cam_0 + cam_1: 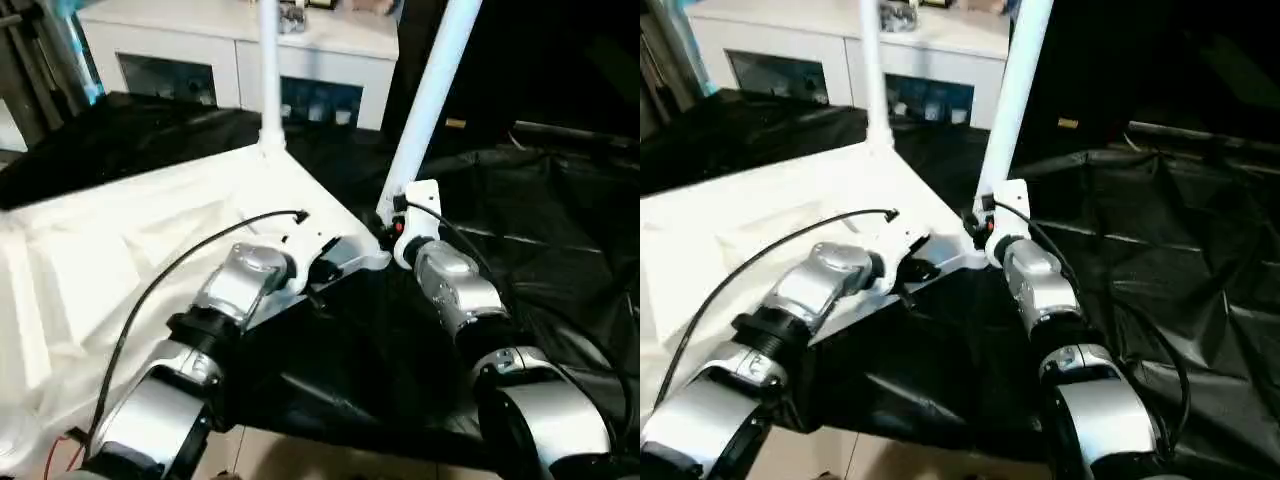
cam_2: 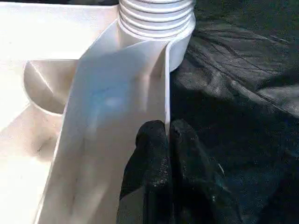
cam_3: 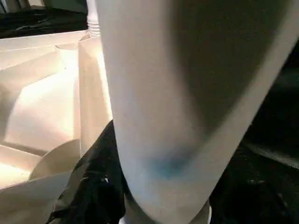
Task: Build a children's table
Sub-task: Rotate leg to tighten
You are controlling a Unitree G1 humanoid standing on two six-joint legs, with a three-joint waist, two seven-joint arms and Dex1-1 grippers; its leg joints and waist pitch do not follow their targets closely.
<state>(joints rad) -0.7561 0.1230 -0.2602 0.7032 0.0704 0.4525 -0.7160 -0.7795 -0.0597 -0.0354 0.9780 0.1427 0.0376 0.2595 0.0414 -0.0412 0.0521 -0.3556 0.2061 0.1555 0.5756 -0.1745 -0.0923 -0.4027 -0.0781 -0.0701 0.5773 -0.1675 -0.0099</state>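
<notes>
Children's table [image 1: 150, 240], upside down on black sheeting [image 1: 1160, 250] before the white cabinet [image 1: 240, 50]: light, stiff, slick plastic; left gripper [image 2: 166, 135] pinched shut on its thin rim, right gripper [image 3: 140, 205] clamped round near-corner leg [image 1: 430, 110], best held low.

We count one upturned white tabletop [image 1: 120, 250], two white legs [image 1: 430, 100] standing on it, two grippers [image 1: 318, 268], and one white cabinet [image 1: 300, 60] behind.
</notes>
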